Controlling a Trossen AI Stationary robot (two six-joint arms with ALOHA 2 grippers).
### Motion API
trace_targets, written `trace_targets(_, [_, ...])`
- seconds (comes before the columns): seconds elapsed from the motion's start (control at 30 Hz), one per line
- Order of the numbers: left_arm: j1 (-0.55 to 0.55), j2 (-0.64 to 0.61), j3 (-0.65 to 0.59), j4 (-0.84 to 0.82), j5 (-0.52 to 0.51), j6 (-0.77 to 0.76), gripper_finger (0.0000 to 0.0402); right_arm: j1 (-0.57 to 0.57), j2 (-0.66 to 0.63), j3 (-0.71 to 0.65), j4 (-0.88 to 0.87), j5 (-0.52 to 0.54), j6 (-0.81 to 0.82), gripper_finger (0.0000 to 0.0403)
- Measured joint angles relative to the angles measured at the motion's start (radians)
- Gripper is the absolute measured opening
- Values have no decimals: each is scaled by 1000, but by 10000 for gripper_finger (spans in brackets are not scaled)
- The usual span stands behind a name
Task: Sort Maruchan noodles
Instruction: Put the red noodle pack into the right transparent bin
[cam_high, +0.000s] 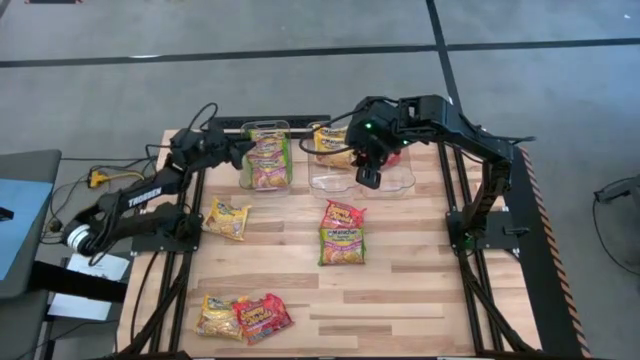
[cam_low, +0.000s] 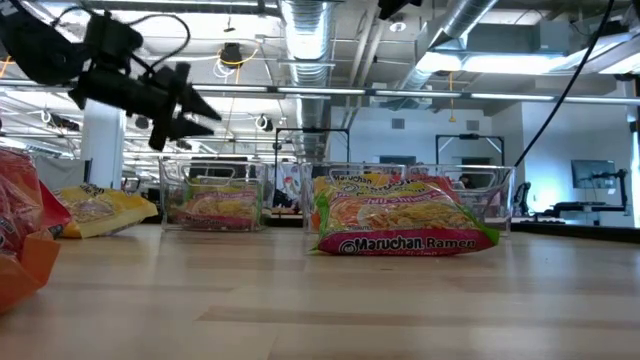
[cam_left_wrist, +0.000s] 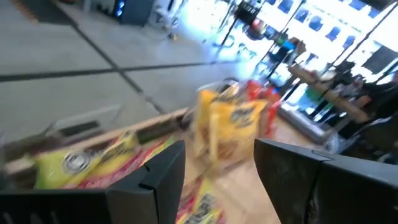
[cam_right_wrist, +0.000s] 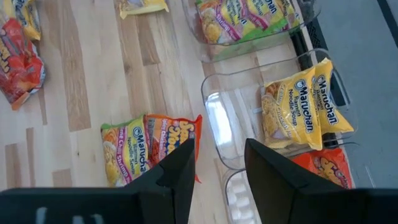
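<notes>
Right gripper (cam_high: 369, 178) hangs with its fingers (cam_right_wrist: 184, 165) parted and nothing between them, above the clear bins at the far side of the table (cam_high: 420, 290). Below it, the right wrist view shows a clear bin (cam_right_wrist: 214, 102) holding two yellow Maruchan packets (cam_right_wrist: 305, 106) standing on edge, with a red packet (cam_right_wrist: 323, 168) just beside them in the next compartment.

Over at the far left, the left gripper (cam_high: 243, 150) is raised above the left-hand bin (cam_high: 266, 157), its fingers (cam_left_wrist: 155, 180) apart and empty. That bin holds green-edged packets (cam_high: 266, 160).

Loose Maruchan noodles lie on the wood. A green packet (cam_high: 342, 244) sits near the table's middle, with an orange packet (cam_high: 343, 213) touching its far edge. A yellow packet (cam_high: 227, 218) lies on the left, near the left arm's base. At the near left edge, another yellow packet (cam_high: 217, 316) and a red packet (cam_high: 264, 317) overlap each other.
</notes>
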Motion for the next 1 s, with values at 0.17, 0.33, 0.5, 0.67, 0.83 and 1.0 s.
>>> trace_targets(0.17, [0,-84,73,0,79,-100,178,15,0,0,-22,-2,-1,162])
trace_targets(0.33, [-11,-136,175,0,147,-222,178,31,0,0,-85,-4,-9,162])
trace_targets(0.5, [-74,-168,294,-6,192,-277,178,58,0,-61,-99,-131,-56,162])
trace_targets(0.67, [-155,-169,426,-104,194,-270,178,88,-8,-169,-101,-201,-64,162])
trace_targets(0.83, [-241,-169,542,-323,192,-202,178,108,-5,-295,-98,-214,-63,162])
trace_targets(1.0, [-330,-169,612,-508,237,-158,178,126,-5,-409,-70,-333,-56,162])
